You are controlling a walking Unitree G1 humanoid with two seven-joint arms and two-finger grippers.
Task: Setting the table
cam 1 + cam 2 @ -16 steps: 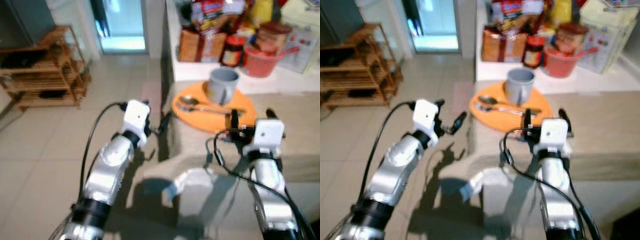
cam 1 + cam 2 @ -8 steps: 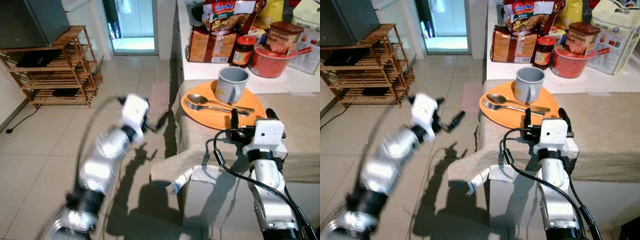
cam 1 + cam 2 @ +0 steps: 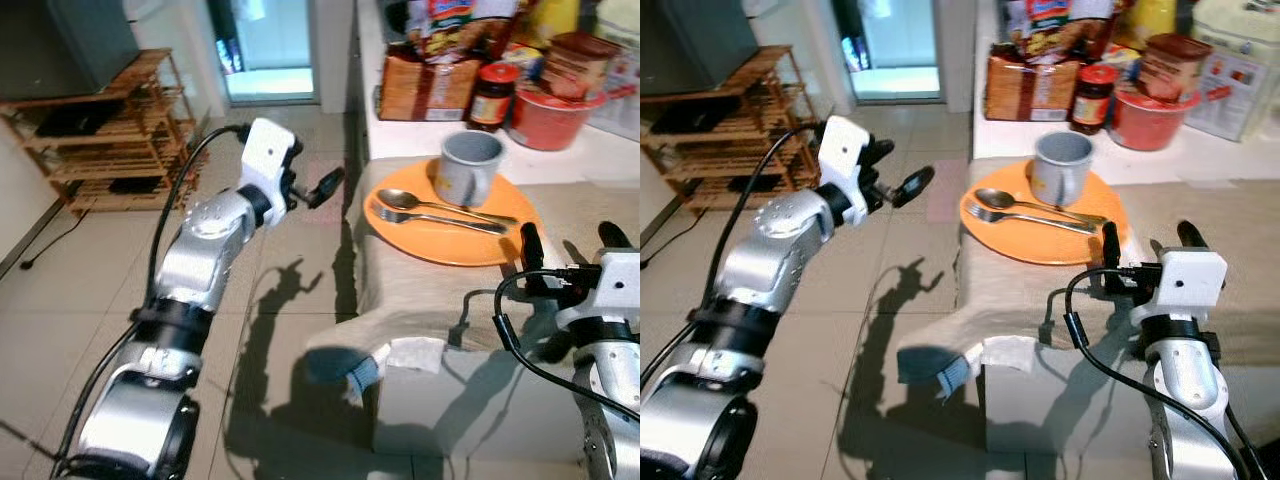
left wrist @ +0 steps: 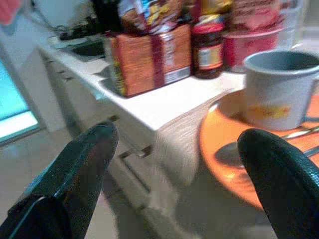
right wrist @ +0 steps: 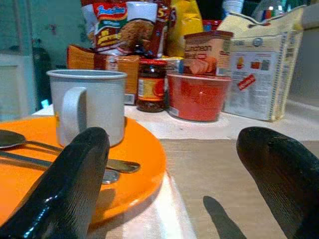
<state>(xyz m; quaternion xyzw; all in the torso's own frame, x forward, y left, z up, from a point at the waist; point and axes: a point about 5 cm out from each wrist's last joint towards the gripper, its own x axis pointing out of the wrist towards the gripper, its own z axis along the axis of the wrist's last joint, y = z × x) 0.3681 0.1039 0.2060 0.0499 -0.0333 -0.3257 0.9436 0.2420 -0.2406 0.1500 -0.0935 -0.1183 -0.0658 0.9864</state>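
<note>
Silver arms, white wrists, black fingers

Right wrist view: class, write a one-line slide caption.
Open right claw faces a grey mug, spoon and fork on an orange plate.

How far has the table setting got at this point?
Done so far: an orange plate sits on the clothed table, carrying a grey mug, a spoon and a fork. In hand: nothing; the left gripper hangs open over the floor beside the table, and the right gripper is open just short of the plate. Left: laying mug and cutlery out.
</note>
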